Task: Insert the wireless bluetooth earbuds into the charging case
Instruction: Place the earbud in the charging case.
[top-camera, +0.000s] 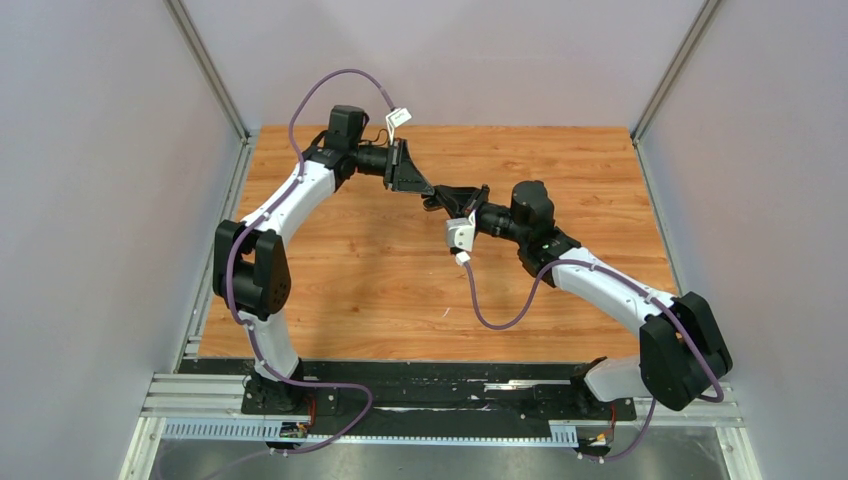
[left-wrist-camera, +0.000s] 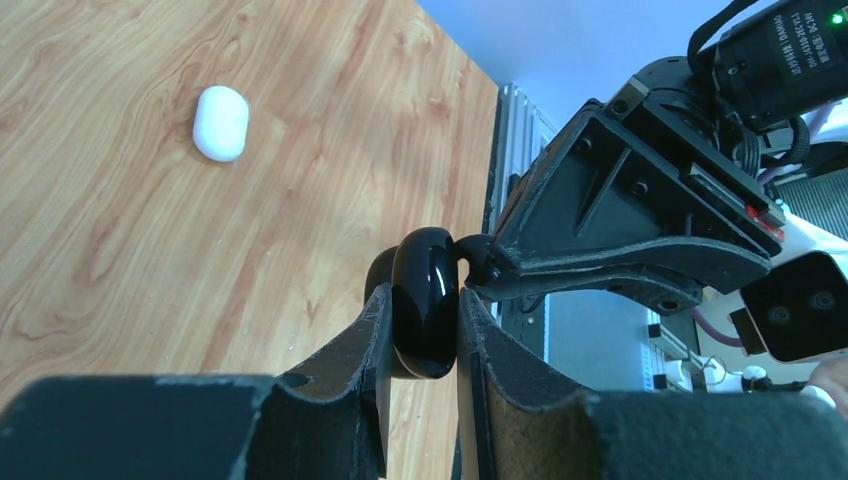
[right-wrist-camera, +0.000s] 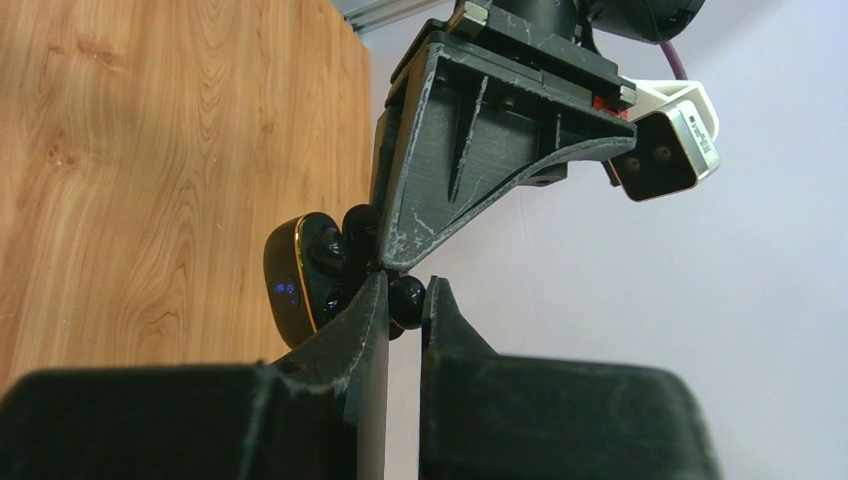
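Wood-grain laminate is seen across the table (top-camera: 350, 290), which is enclosed by plain pale grey walls and edged with aluminium rails. Above its far half, the two arms are pictured tip to tip.

The left gripper (left-wrist-camera: 422, 335) is clamped on the black charging case (left-wrist-camera: 428, 285), a glossy, rounded pebble of plastic held edge-on between rough, scuffed matte black fingers. From the right wrist, the case is shown with a thin gold rim and a small blue light on its outer face.

The right gripper (right-wrist-camera: 404, 288) is closed on a black earbud (right-wrist-camera: 407, 304), a tiny shiny bulb pinched at the very tips of its fingers. The bud is held in the air just beside the case's rim, directly under the left gripper's finger; whether it touches the case cannot be told.

A white case (left-wrist-camera: 220, 122), smooth and oval, is seen lying flat on the wood, well apart from both grippers.

The black case's interior is largely blocked by the left gripper's finger, and a second rounded black shape beside the rim cannot be identified. The earbud's stem is hidden between the fingers. In the overhead view, case and bud are covered by the grippers and cannot be made out.
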